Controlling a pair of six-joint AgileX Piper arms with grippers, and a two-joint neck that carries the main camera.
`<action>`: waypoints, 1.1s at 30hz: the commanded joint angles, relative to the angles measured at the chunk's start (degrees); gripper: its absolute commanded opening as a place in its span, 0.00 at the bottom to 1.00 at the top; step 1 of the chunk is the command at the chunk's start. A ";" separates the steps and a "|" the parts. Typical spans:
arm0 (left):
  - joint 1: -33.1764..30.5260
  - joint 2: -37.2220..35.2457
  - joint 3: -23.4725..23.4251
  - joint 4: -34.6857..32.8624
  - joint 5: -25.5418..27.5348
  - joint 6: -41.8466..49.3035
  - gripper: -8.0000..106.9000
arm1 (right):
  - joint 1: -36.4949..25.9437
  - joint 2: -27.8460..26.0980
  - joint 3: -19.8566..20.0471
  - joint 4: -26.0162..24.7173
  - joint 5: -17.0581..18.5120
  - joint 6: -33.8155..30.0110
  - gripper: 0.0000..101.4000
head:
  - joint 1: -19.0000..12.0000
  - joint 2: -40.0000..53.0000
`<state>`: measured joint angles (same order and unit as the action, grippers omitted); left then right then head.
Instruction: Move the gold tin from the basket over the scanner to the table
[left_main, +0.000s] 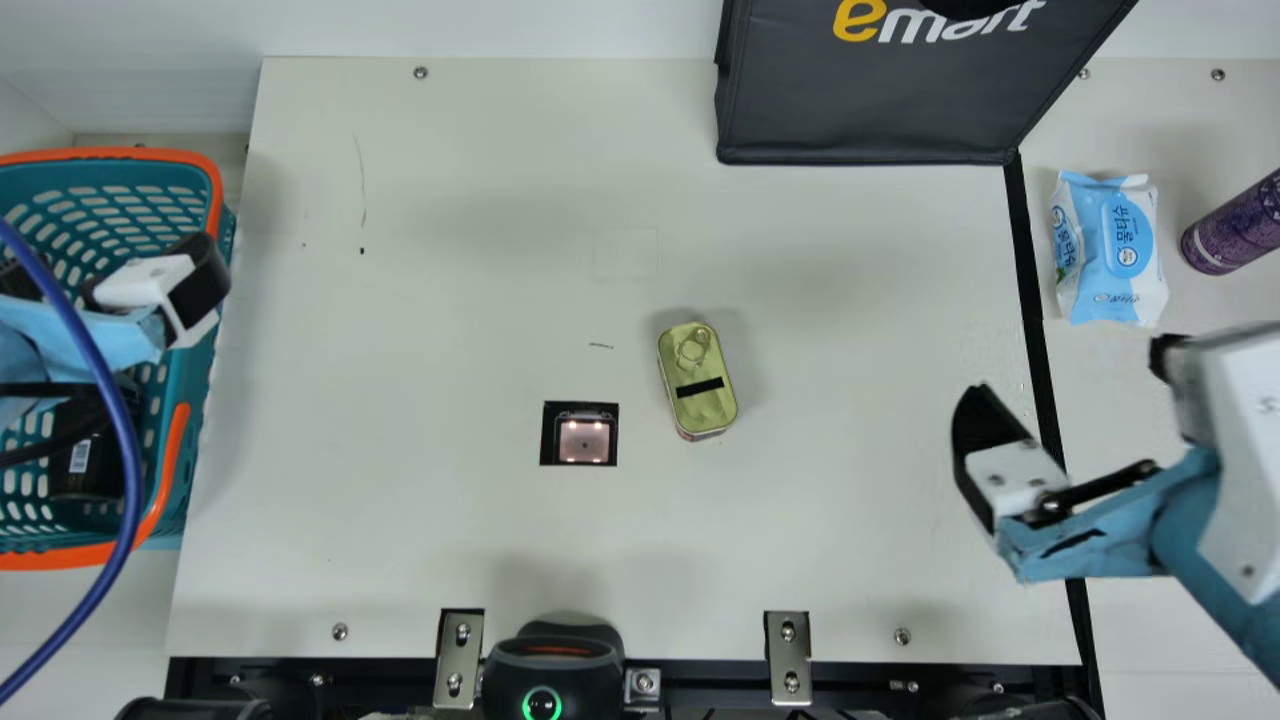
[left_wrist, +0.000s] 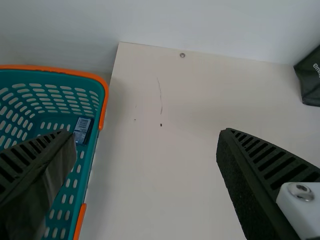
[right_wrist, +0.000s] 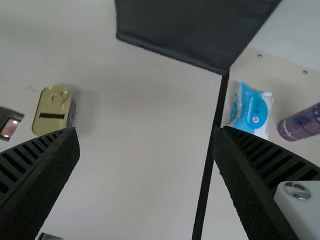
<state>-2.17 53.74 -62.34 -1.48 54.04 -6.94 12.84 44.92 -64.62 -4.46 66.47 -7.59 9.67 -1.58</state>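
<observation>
OK — gold tin (left_main: 698, 385) on table (left_main: 400, 500) nr scanner (left_main: 585, 440) — L claw (left_main: 112, 268), R claw (left_main: 1068, 370) released.

So the gold tin (left_main: 705, 407) has one black stripe across its lid, basket (left_main: 120, 153) is teal with bright orange trim, scanner (left_main: 584, 442) is pinkish, framed in black. Wipes pack (left_main: 1112, 250): light blue and white. Container (left_main: 1230, 228): mottled purple. Bag (left_main: 870, 110)'s charcoal, table (left_main: 450, 280)'s cream.
</observation>
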 joint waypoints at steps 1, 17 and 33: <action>0.00 0.00 0.00 0.00 0.00 0.00 0.85 | 5.69 0.99 0.97 -1.36 -0.76 0.50 0.94 | -1.75 0.00; 0.00 0.00 0.00 0.00 0.00 0.00 0.85 | 35.49 24.25 -4.96 -15.36 -1.35 25.02 0.94 | -1.75 0.00; 0.00 0.00 0.00 0.00 0.00 0.00 0.85 | 35.59 40.21 -11.32 -12.61 -0.78 39.79 0.94 | -1.75 0.00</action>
<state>-2.17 53.74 -62.34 -1.48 54.04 -6.94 48.67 84.48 -76.34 -17.17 66.21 30.84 9.58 -1.58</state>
